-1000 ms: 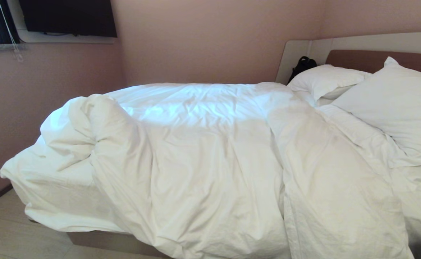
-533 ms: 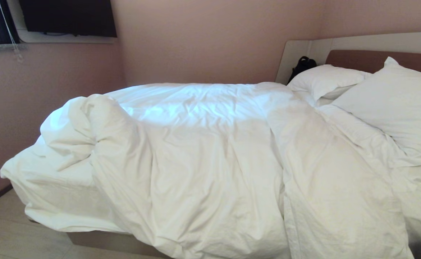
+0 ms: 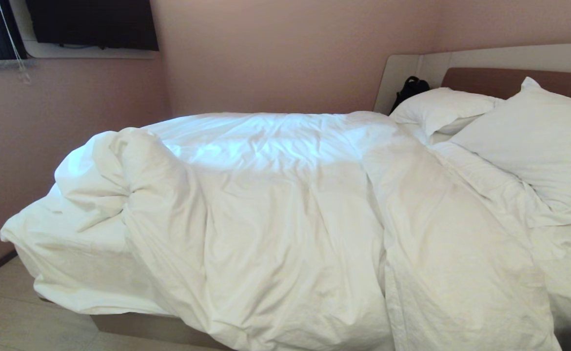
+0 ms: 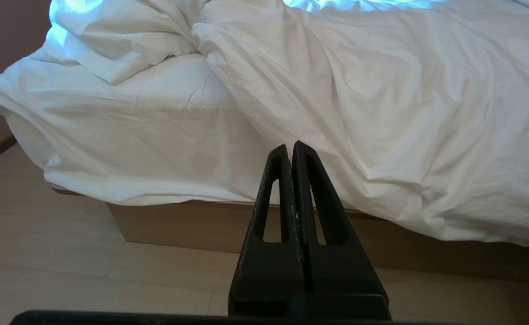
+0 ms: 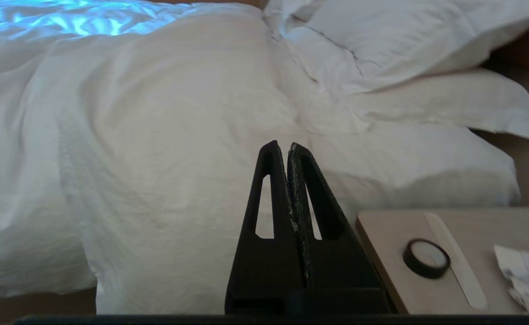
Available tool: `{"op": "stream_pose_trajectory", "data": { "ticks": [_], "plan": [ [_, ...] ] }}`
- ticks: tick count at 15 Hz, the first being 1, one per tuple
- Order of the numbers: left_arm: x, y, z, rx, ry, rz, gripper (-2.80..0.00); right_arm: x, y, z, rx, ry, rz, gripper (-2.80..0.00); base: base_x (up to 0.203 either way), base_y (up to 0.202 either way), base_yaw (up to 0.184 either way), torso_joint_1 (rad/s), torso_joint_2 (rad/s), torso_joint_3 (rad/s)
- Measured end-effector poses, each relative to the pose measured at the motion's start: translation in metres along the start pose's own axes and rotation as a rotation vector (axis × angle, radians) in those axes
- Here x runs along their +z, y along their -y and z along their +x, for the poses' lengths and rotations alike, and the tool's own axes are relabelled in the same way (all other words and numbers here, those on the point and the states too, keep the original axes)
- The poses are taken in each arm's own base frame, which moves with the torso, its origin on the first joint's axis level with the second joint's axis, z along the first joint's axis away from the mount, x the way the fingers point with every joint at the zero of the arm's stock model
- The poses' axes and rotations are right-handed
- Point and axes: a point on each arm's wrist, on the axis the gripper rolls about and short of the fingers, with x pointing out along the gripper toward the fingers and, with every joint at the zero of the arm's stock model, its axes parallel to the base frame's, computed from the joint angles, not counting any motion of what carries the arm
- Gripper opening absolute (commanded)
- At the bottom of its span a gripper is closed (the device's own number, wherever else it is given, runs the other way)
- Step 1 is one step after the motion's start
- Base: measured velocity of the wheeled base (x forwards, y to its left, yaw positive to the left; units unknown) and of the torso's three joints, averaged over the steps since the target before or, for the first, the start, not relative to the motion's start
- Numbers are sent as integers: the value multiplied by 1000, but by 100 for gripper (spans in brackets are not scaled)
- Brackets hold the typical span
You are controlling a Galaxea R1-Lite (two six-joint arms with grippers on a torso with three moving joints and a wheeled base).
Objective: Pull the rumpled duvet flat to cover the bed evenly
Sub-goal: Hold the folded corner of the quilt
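The white duvet (image 3: 285,209) lies rumpled across the bed (image 3: 139,326), bunched in a fold at the foot end and hanging over the near side. The mattress sheet (image 3: 70,253) shows bare at the foot corner. Neither arm is in the head view. My left gripper (image 4: 289,149) is shut and empty, held back from the bed's near side, with the duvet (image 4: 381,113) beyond it. My right gripper (image 5: 283,148) is also shut and empty, facing the duvet (image 5: 156,135) near the pillows.
Two white pillows (image 3: 534,141) lean on the brown headboard (image 3: 490,80), with a black bag (image 3: 409,90) in the corner. A bedside table (image 5: 427,234) with a roll of tape (image 5: 426,257) and paper stands right of the right gripper. Pale wooden floor (image 4: 65,271) runs along the bed.
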Motion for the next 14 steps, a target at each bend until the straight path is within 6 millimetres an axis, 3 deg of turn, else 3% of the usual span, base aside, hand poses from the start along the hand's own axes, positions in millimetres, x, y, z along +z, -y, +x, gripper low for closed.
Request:
{"op": "stream_pose_trajectory", "data": {
  "ticks": [7, 14],
  "plan": [
    [0, 0, 0, 0, 0, 0, -280, -12, -7, 5, 164, 62, -38, -280, 0, 0, 0, 0, 0, 0],
    [0, 0, 0, 0, 0, 0, -280, -26, -9, 5, 208, -68, 79, -280, 0, 0, 0, 0, 0, 0]
  ]
}}
